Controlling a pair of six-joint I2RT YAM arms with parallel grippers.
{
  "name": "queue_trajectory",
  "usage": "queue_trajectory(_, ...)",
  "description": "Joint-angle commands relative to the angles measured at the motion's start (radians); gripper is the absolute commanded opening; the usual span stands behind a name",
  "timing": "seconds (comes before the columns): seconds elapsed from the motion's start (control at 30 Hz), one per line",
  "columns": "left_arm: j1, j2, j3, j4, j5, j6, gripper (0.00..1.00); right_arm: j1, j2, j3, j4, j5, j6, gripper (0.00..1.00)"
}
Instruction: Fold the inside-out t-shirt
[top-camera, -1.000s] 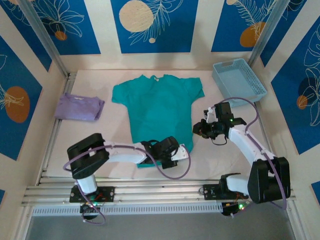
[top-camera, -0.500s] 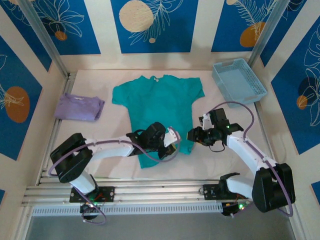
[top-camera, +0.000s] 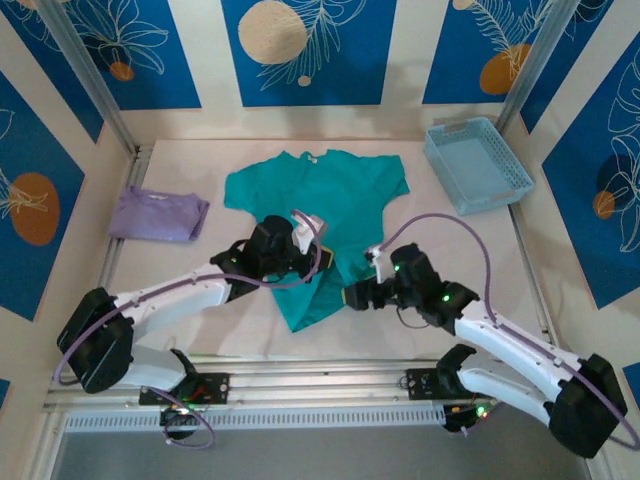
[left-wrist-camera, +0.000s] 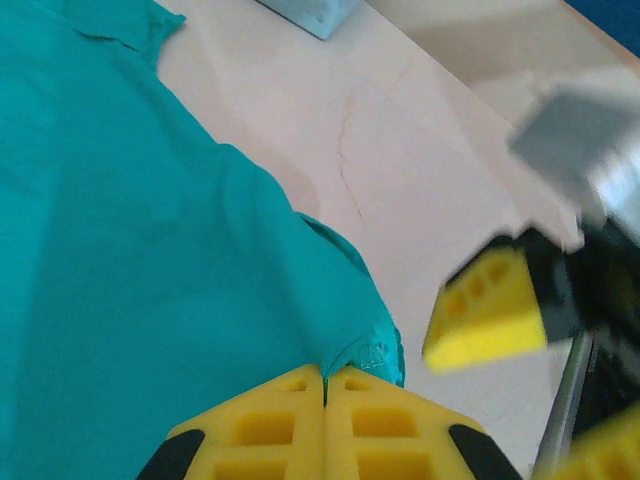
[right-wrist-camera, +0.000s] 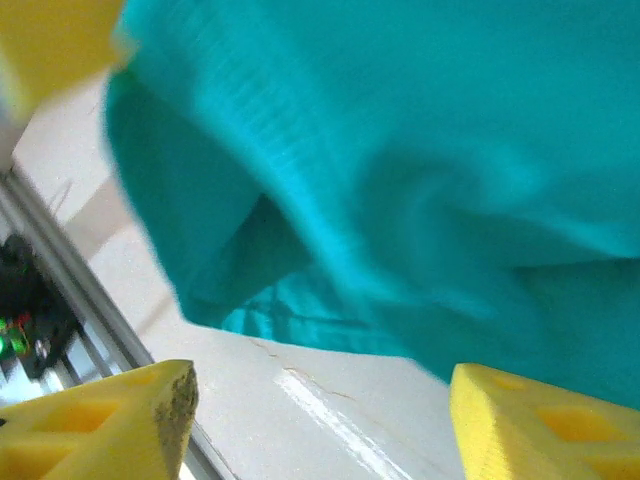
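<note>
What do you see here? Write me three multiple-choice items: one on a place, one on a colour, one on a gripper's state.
1. The basket sits: A far right; B near left; C centre.
2. The folded garment is: A red; B lavender; C black.
3. The left gripper is: A open; B shut on nothing; C shut on the t-shirt.
Answers: A, it lies by the far right corner; B, pale purple cloth; C, closed jaws pinch the hem.

Bright, even light; soft shadows; t-shirt (right-wrist-camera: 400, 150) blurred in right wrist view
</note>
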Motion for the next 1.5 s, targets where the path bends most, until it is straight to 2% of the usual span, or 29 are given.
queue_trajectory(0.0,0.010,-0.029,0.079,-0.118,-0.032,-0.007,0.00,0.119,0.059,-0.043,0.230,0.145,-0.136,0.69)
queue_trajectory(0.2,0.032,-0.077,0.140,-0.224,-0.008,0.017,0.00,0.195,0.369,-0.030,0.549,0.344,-0.231,0.62)
queue_trajectory(0.27,0.034,-0.090,0.157,-0.250,0.019,0.032,0.00,0.201,0.483,-0.024,0.675,0.418,-0.283,0.58)
queue_trajectory(0.37,0.039,-0.105,0.185,-0.295,0.042,0.062,0.00,0.195,0.631,0.002,0.826,0.502,-0.377,0.57)
queue_trajectory(0.47,0.046,-0.117,0.217,-0.341,0.044,0.091,0.00,0.186,0.727,0.005,0.954,0.536,-0.461,0.58)
queue_trajectory(0.53,0.047,-0.123,0.230,-0.353,0.058,0.099,0.00,0.179,0.766,0.029,0.957,0.539,-0.496,0.58)
queue_trajectory(0.63,0.049,-0.127,0.253,-0.359,0.091,0.103,0.00,0.174,0.826,0.089,0.909,0.587,-0.515,0.58)
queue_trajectory(0.73,0.049,-0.139,0.282,-0.368,0.133,0.105,0.00,0.145,0.845,0.142,0.841,0.598,-0.467,0.59)
queue_trajectory(1.07,0.033,-0.127,0.428,-0.296,0.297,0.045,0.00,0.094,0.944,0.426,0.444,0.648,-0.333,0.64)
queue_trajectory(1.3,0.024,-0.060,0.557,-0.315,0.329,0.050,0.00,0.081,1.033,0.624,0.160,0.674,-0.231,0.72)
queue_trajectory(1.37,0.021,-0.043,0.601,-0.322,0.342,0.050,0.00,0.065,1.053,0.668,0.083,0.645,-0.195,0.75)
queue_trajectory(1.47,0.020,-0.026,0.676,-0.337,0.353,0.049,0.00,0.040,1.084,0.722,-0.010,0.595,-0.157,0.84)
